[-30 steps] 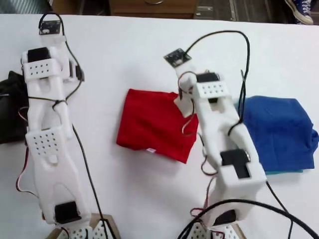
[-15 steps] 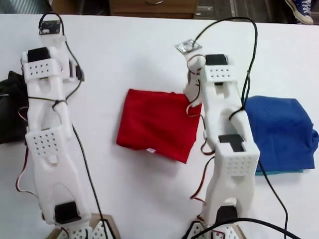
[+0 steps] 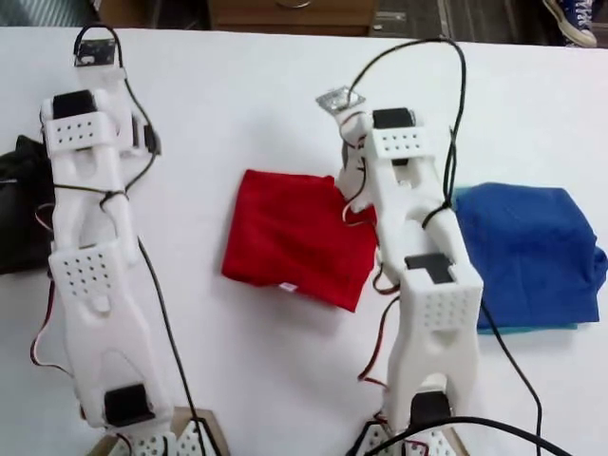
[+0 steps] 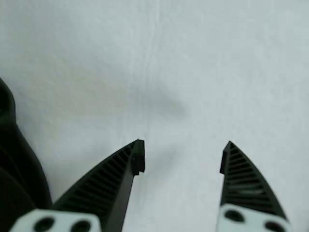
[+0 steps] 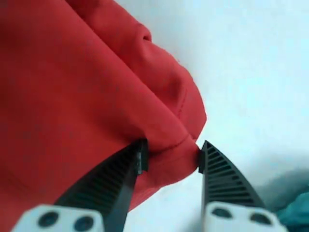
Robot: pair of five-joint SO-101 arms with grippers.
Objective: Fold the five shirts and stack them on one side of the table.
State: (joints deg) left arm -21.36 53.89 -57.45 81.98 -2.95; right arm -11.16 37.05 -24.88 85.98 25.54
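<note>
A folded red shirt [image 3: 290, 237] lies in the middle of the white table [image 3: 237, 95]. My right gripper [image 5: 171, 155] is open at the shirt's far right corner, and that corner of the red shirt [image 5: 72, 96] sits between its fingertips [image 5: 139, 159]. A blue shirt [image 3: 532, 247] lies folded at the right on a teal one [image 3: 541, 328]. At the left edge is a black shirt [image 3: 19, 204]. My left gripper [image 4: 182, 154] is open over bare table at the far left, with the black shirt [image 4: 12, 164] beside it.
The left arm [image 3: 90, 209] stretches along the table's left side, next to the black shirt. The right arm [image 3: 423, 275] lies between the red and blue shirts, with cables looping over it. Bare table lies at the far middle and front middle.
The right arm swung its wrist away from me off the red shirt's right edge, then came back slightly left to the far corner. The shirts and left arm stayed put.
</note>
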